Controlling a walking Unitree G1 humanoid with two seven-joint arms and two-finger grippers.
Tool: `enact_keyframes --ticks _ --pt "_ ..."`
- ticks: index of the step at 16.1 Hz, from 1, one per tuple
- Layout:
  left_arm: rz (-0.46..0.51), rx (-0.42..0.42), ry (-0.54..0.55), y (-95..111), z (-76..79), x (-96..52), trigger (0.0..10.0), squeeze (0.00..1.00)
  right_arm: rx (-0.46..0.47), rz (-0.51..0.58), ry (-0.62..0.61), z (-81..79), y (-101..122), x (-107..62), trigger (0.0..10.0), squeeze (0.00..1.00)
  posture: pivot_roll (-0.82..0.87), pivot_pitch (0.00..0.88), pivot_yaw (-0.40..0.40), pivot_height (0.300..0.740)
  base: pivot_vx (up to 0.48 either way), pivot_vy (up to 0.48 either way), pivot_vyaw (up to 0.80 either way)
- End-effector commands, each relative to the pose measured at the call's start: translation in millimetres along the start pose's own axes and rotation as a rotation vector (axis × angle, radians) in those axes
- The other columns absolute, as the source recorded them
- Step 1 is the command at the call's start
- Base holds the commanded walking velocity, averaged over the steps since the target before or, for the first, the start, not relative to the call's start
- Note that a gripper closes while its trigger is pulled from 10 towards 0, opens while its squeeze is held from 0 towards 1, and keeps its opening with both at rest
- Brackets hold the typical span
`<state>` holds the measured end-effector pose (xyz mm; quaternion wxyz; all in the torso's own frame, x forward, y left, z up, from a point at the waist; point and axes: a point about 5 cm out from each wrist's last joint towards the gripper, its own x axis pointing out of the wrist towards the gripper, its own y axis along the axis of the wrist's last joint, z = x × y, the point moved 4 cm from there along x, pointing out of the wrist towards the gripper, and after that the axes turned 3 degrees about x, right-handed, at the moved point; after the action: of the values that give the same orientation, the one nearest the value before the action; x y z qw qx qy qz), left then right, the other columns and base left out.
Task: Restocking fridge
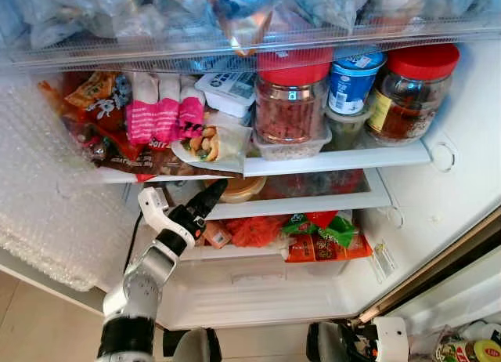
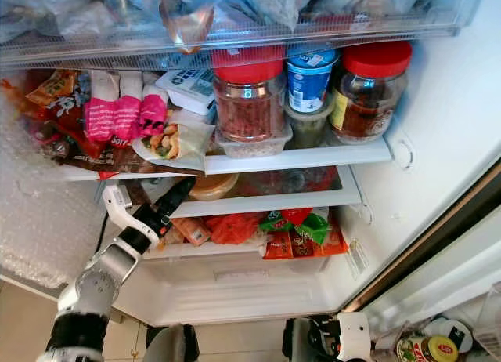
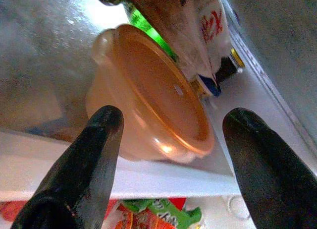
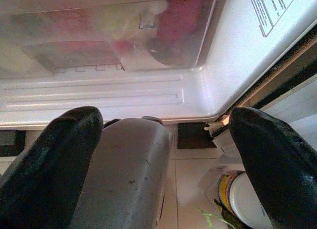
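A round tub with a tan lid [image 1: 239,191] sits on the fridge's middle shelf [image 1: 313,204], under the upper shelf's front edge. My left gripper [image 1: 217,190] reaches up to it from the lower left, its fingers open. In the left wrist view the tub [image 3: 148,90] lies just beyond the two fingertips [image 3: 106,122], which stand on either side of it without touching. My right gripper [image 4: 166,120] hangs low by the fridge's foot, open and holding nothing.
The upper shelf holds two red-lidded jars [image 1: 293,95], a blue tub [image 1: 354,78], pink packets [image 1: 160,115] and a wrap [image 1: 210,142]. Snack bags [image 1: 321,237] lie on the lower shelf above a clear drawer [image 1: 258,287]. Bubble wrap [image 1: 47,213] covers the left wall. Jars [image 1: 479,350] stand in the open door's rack at right.
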<state>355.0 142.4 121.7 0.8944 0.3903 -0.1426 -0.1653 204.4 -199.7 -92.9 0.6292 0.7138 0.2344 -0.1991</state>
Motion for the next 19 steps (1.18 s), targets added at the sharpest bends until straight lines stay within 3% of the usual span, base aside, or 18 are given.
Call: enact_keyframes --ticks 1,9,10,12,13,15,16,17,19 --pt "-0.029 0.051 0.009 -1 0.0 -4.8 10.0 0.00 0.018 -0.129 0.030 -12.7 -34 -10.1 10.0 0.00 -0.09 0.120 0.062 0.618 0.000 0.000 0.00" --pt "-0.153 0.431 -0.007 -11 15.8 -37.7 10.0 0.00 0.020 -0.131 0.025 -12.1 -33 -8.9 10.0 0.00 -0.08 0.110 0.064 0.618 0.000 0.000 0.00" --pt "-0.185 0.561 -0.002 -16 18.4 -42.5 10.0 0.00 0.018 -0.134 0.024 -11.6 -33 -8.5 10.0 0.00 -0.08 0.106 0.064 0.618 0.000 0.000 0.00" --pt "-0.166 0.708 0.037 -15 18.3 -46.2 10.0 0.00 0.019 -0.138 0.020 -10.9 -32 -8.0 10.0 0.00 -0.07 0.100 0.063 0.618 0.000 0.000 0.00" --pt "-0.159 0.813 0.083 -15 12.1 -51.1 10.0 0.00 0.019 -0.143 0.015 -10.7 -33 -7.8 10.0 0.00 -0.07 0.097 0.065 0.618 0.000 0.000 0.00" --pt "-0.144 0.911 0.189 -10 -4.9 -62.3 10.0 0.00 0.024 -0.154 0.007 -10.3 -33 -7.1 10.0 0.00 -0.07 0.092 0.066 0.618 0.000 0.000 0.00" --pt "-0.170 0.902 0.188 -16 -9.8 -66.0 10.0 0.00 0.027 -0.158 0.002 -10.0 -33 -6.7 10.0 0.00 -0.06 0.090 0.067 0.618 0.000 0.000 0.00" --pt "-0.164 0.883 0.279 -14 -29.0 -71.3 10.0 0.00 0.032 -0.166 -0.006 -9.5 -34 -6.3 10.0 0.00 -0.07 0.082 0.068 0.618 0.000 0.000 0.00" --pt "-0.154 0.872 0.333 -12 -39.5 -73.8 10.0 0.00 0.033 -0.170 -0.009 -8.8 -34 -6.1 10.0 0.00 -0.07 0.077 0.068 0.618 0.000 0.000 0.00"
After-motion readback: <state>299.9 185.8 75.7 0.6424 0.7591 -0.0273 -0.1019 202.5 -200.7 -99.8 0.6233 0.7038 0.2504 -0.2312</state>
